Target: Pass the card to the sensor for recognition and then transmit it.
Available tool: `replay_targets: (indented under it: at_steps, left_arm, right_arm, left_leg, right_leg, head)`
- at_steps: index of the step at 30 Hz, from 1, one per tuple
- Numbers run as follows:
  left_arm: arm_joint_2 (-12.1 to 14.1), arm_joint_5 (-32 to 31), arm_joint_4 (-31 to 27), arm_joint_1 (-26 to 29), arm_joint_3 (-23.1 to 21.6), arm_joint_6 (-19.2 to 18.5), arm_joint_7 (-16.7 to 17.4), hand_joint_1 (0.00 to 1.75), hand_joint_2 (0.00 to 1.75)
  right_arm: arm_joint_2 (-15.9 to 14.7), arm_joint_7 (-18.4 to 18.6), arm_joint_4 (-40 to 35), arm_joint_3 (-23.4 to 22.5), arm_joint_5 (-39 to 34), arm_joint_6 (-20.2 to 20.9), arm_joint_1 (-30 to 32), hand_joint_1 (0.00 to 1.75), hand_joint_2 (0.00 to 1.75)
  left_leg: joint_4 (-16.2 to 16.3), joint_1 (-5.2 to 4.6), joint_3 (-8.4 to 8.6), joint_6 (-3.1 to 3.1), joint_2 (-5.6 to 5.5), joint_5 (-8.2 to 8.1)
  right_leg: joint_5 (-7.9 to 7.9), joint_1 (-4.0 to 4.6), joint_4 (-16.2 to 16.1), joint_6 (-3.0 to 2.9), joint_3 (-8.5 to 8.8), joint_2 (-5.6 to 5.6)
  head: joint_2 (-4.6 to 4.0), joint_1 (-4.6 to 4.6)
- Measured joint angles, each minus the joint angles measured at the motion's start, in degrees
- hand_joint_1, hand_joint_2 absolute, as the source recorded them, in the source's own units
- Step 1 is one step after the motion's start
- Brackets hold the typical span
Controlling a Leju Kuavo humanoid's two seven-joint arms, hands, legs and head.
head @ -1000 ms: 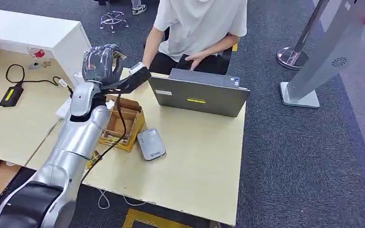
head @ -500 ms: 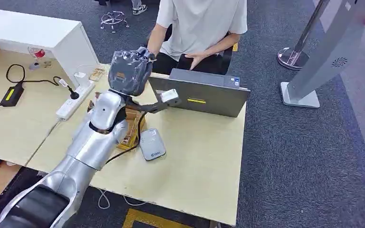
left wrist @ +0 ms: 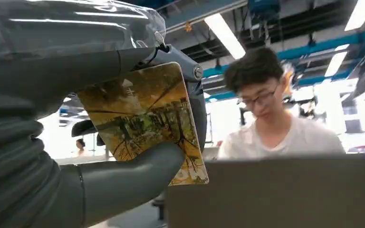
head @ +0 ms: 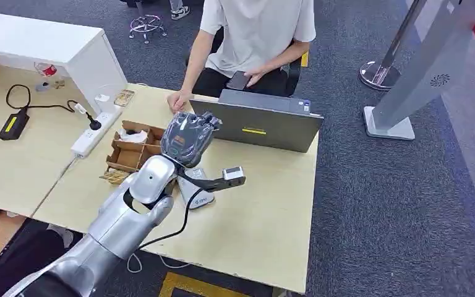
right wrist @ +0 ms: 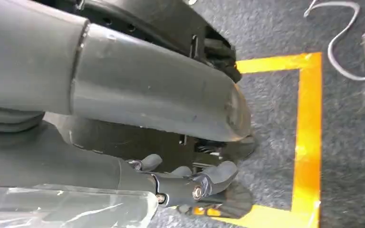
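Fingers of the left hand pinch the card against the thick thumb, so the card stands out from the grip with its printed face toward the wrist camera. In the head view that hand hangs above the tabletop, just over the grey card reader, which lies flat near the cardboard tray. The right hand hangs low by the robot's body over the carpet, its fingers loosely curled with nothing in them.

By my reading, the step in hand is the presenting of the card to the reader; the pass to the person behind the laptop is not yet done. The next move calls for lowering the card flat and close over the reader's face, then reaching across the laptop toward the person's hand.

As for the card itself: it is a thin rectangle with rounded corners, printed with a yellow and brown picture of trees, and looks stiff and slippery, so the pinch must stay firm.
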Motion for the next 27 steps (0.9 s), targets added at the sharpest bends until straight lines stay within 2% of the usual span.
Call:
replay_targets:
  at_steps: [9, 17, 22, 27]
  left_arm:
    - [5.06, -4.24, -7.78, 11.74, 0.15, -2.91, 2.84, 1.75, 1.75]
    - [7.76, -8.81, -14.60, 23.73, 4.09, -4.79, 5.46, 1.75, 1.75]
    - [8.04, -8.13, -14.00, 25.66, 7.63, -4.94, 5.92, 1.75, 1.75]
    - [7.58, -7.43, -9.52, 25.00, 11.65, -3.95, 5.92, 1.75, 1.75]
  right_arm:
    - [-1.46, -6.71, 0.94, -1.51, -1.31, 3.63, 1.60, 0.00, 0.00]
    - [-4.05, -11.50, 1.79, -2.78, -1.97, 6.23, 3.87, 0.00, 0.00]
    - [-5.71, -12.54, 2.10, -2.75, -0.85, 8.66, 4.34, 0.00, 0.00]
    - [-6.47, -12.26, 2.29, -2.62, 0.66, 8.98, 5.02, 0.00, 0.00]
  left_leg:
    - [-0.02, 0.01, -0.07, -0.01, -0.05, -0.03]
    - [-0.01, 0.00, -0.05, -0.03, -0.03, -0.07]
    - [-0.02, 0.00, -0.04, -0.03, -0.02, -0.07]
    - [-0.01, 0.01, -0.04, -0.04, -0.01, -0.06]
  right_leg:
    - [-0.06, 0.00, -0.01, -0.04, -0.02, -0.09]
    - [-0.12, -0.01, -0.07, -0.02, -0.08, -0.08]
    - [-0.12, 0.00, -0.06, -0.02, -0.05, -0.09]
    - [-0.11, 0.01, -0.05, -0.03, -0.08, -0.06]
  head:
    - [0.00, 0.02]
    - [0.00, 0.04]
    - [0.00, 0.04]
    - [0.00, 0.07]
